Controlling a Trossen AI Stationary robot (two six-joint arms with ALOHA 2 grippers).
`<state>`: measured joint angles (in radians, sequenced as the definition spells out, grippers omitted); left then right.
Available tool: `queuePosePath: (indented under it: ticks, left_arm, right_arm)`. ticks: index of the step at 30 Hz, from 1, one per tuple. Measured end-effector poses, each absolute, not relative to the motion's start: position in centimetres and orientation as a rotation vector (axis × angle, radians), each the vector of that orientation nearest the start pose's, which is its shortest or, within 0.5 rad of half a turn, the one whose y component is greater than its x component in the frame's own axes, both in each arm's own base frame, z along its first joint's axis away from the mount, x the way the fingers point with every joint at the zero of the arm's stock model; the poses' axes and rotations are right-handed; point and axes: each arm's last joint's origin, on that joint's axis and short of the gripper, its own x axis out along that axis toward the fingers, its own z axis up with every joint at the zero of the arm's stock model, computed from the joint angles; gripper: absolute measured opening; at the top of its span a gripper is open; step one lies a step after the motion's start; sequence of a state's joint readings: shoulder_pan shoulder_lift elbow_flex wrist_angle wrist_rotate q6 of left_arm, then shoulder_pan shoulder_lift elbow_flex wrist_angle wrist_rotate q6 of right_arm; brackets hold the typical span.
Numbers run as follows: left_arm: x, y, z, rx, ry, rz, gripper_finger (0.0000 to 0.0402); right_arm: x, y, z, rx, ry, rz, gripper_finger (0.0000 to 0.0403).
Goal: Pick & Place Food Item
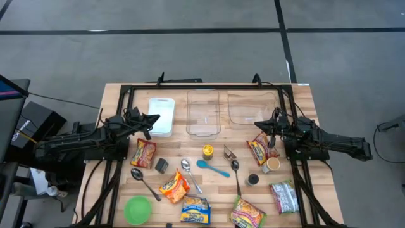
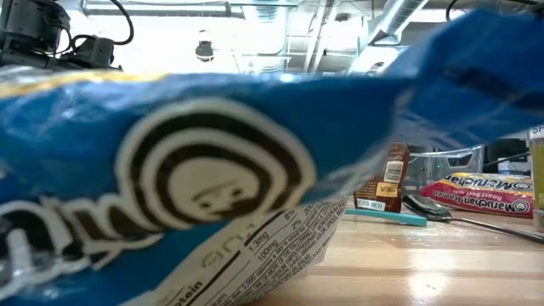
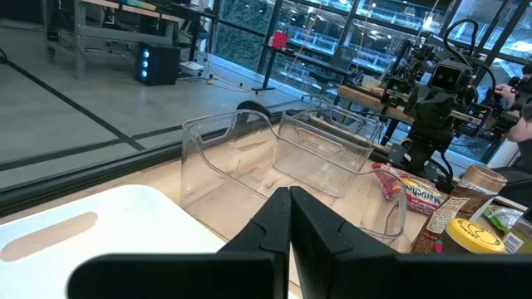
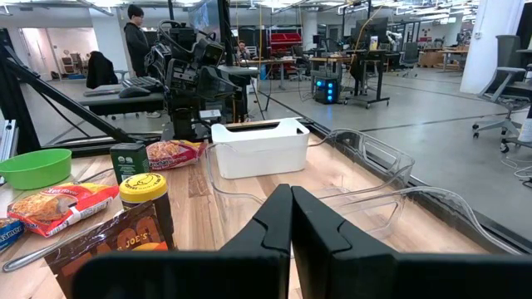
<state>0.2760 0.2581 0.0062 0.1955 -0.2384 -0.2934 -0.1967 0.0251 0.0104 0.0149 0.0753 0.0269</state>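
From my overhead feed, both arms sit parked at the far half of the bench (image 1: 304, 95), one on each side. The left tool (image 1: 154, 118) is clenched with nothing between its fingers, its tip at the edge of the white bin (image 1: 161, 115). The right tool (image 1: 258, 124) is likewise clenched and empty, hovering by the near corner of the right-hand clear container (image 1: 253, 107).

The food items lie loose on the bench nearer to me than either tool. A red noodle packet (image 1: 143, 153) lies just beside the left arm, close under its tool. A second red noodle packet (image 1: 260, 149) lies just below the right tool, with a brown-lidded jar (image 1: 273, 164) next to it. Between the arms I see a yellow-lidded jar (image 1: 207, 151), three metal spoons, and a blue spoon (image 1: 213, 168). Further toward the near edge are an orange packet (image 1: 175, 186), a blue packet (image 1: 195, 209), a green bowl (image 1: 138, 209) and a green packet (image 1: 284, 196). The blue packet fills most of my low camera.
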Motion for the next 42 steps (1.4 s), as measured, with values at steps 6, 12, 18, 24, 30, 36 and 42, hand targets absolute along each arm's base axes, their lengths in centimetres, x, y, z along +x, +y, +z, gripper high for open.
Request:
queuePosePath:
  ticks: [6,12,18,24,30,36,42]
  left_arm:
    - [10.7,3.7,16.2,-0.288,-0.019,0.519,0.0002]
    - [10.7,3.7,16.3,-0.288,-0.019,0.519,0.0002]
    - [10.7,3.7,16.9,-0.313,-0.095,0.508,0.0002]
    - [10.5,3.7,18.8,-0.574,-0.360,0.434,0.0002]
    - [9.8,3.5,20.8,-0.630,-0.592,0.341,0.0002]
    - [9.2,3.3,21.9,-0.612,-0.715,0.295,0.0002]
    - [9.2,3.3,22.0,-0.617,-0.725,0.289,0.0002]
  right_arm:
    - [9.6,-2.1,16.7,0.027,-0.004,-0.272,0.0000]
    - [9.6,-2.1,16.6,0.027,-0.003,-0.272,0.0000]
    - [9.6,-2.1,16.7,0.027,-0.004,-0.272,0.0000]
    - [9.6,-2.1,16.6,0.027,-0.004,-0.272,0.0000]
    - [9.6,-2.1,16.6,0.027,-0.003,-0.272,0.0000]
    - [9.6,-2.1,16.7,0.056,-0.012,-0.272,0.0000]
    - [9.6,-2.1,17.5,0.414,-0.150,-0.249,0.0000]
